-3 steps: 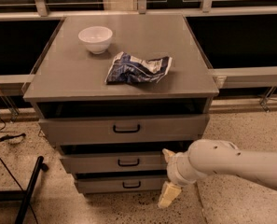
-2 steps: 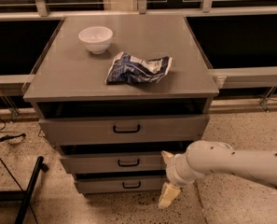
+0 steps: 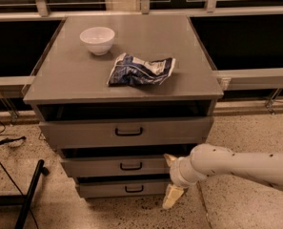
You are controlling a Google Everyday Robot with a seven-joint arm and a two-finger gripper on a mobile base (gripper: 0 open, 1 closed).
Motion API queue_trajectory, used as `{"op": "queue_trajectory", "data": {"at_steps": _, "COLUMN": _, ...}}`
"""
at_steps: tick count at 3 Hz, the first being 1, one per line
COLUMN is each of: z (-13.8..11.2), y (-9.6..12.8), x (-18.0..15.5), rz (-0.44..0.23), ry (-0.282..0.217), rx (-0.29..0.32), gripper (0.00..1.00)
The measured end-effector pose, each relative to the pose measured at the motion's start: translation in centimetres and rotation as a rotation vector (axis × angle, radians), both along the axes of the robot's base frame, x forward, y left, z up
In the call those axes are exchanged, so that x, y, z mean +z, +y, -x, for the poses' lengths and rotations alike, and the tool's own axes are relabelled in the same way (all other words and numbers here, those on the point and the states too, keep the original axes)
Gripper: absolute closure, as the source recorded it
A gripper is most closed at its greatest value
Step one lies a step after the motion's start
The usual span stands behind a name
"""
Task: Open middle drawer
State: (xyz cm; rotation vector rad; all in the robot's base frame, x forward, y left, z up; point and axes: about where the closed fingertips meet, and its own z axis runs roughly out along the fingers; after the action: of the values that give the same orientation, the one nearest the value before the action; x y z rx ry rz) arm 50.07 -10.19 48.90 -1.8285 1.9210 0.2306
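1. Target: the middle drawer (image 3: pixel 96 167) sits below the front edge of the tabletop (image 3: pixel 69 78). It is the second of three grey fronts, between the tall top drawer (image 3: pixel 79 133) and the narrow bottom drawer (image 3: pixel 100 189).
2. My pincer (image 3: pixel 170 178) hangs low, beneath the front right corner of the tabletop and at the right end of the middle front. Two tan fingertips (image 3: pixel 172 197) show, one high and one low and well apart, so I read the pincer as wide and holding nothing.
3. Key relation: the black bar handle (image 3: pixel 131 166) lies sideways from my pincer, toward the front left corner and roughly level with the upper fingertip. It is near but apart from me, with bare drawer front between us.
4. Handle axis: the long axis runs level, parallel to the tabletop's front edge. My fingertips are stacked one above the other across that axis, which I judge suits closing over the bar once I shift along the front.
5. Hidden: my wrist covers the right end of the middle front. I cannot tell whether the upper fingertip touches the front.
6. Cut off: my arm leaves the view at the right.
7. Hard to judge: dark gaps sit above each front, and I cannot say whether the middle drawer is fully shut.
8. The bowl (image 3: pixel 97 39) and crumpled bag (image 3: pixel 141 69) on the tabletop play no part.
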Motion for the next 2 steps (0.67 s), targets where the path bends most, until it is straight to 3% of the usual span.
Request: {"op": "queue_trajectory", "data": {"at_steps": 2, "z": -2.9, "y": 0.0, "x": -1.5, "rz": -0.095, "ry": -0.066, "rx": 0.014, "gripper": 0.00}}
